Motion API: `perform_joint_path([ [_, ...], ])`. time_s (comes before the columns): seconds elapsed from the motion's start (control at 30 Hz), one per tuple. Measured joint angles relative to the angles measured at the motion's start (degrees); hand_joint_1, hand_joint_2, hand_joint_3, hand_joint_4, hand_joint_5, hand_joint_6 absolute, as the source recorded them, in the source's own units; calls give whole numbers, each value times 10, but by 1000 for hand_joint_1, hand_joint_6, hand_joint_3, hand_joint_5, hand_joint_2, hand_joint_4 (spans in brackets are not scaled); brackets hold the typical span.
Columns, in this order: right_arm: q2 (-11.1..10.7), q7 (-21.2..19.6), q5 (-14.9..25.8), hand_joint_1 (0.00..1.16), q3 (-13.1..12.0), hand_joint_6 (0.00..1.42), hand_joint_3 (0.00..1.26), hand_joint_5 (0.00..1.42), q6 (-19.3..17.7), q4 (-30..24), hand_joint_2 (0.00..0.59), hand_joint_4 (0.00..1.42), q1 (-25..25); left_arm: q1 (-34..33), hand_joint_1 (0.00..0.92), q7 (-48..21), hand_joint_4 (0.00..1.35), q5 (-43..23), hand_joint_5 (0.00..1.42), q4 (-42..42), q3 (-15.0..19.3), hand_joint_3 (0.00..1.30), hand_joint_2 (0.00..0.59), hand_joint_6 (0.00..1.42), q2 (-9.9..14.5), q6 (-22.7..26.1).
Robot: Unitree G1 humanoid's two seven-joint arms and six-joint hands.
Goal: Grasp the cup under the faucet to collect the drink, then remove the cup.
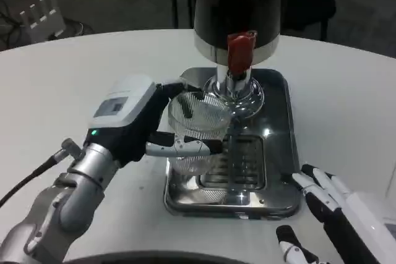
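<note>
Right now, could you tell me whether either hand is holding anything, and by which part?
The left hand holds the clear cup by its side wall, fingers wrapped around it. The right hand holds nothing.

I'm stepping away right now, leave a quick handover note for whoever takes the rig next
Left hand grips the clear cup, holding it over the steel drip tray just left of the faucet with the red lever.
Right hand waits open above the table by the tray's near right corner, holding nothing.
Done: cup grasped.
Left: collect the drink, since I can't tell whether any is in the cup, then take the cup away.
</note>
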Motion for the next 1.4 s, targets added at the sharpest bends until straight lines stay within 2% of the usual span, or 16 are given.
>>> perform_joint_path([
  [0.3, 1, 4, 17, 271, -16, 74, 115, 0, 1, -2, 528, 0, 8, -41, 481, 18, 1074, 10, 1318, 47, -42, 995, 52, 1424, -16, 9],
  [0.47, 1, 9, 20, 271, -26, 87, 118, 2, 2, -2, 527, 0, 10, -59, 474, 36, 1020, 10, 1280, 68, -58, 953, 50, 1424, -23, 14],
  [0.67, 1, 17, 20, 271, -29, 90, 122, 3, 2, -2, 527, 0, 3, -69, 436, 44, 886, 9, 1137, 79, -71, 830, 48, 1408, -35, 19],
  [0.8, 5, 24, 20, 271, -28, 91, 123, 4, 9, -2, 527, 0, -1, -81, 318, 37, 768, 5, 1035, 91, -75, 745, 59, 1358, -41, 18],
  [0.93, 5, 24, 19, 271, -28, 93, 125, 4, 11, 0, 527, 0, -6, -92, 259, 21, 719, 4, 980, 99, -82, 710, 72, 1344, -43, 18],
  [1.03, 5, 28, 19, 271, -28, 94, 129, 4, 16, 3, 527, 0, -13, -97, 211, 16, 577, 4, 816, 102, -86, 637, 75, 1238, -43, 18],
  [1.4, 4, 31, 20, 282, -30, 108, 149, 13, 22, 10, 520, 0, -25, -99, 170, 10, 390, 1, 644, 107, -88, 602, 83, 1143, -44, 8],
])
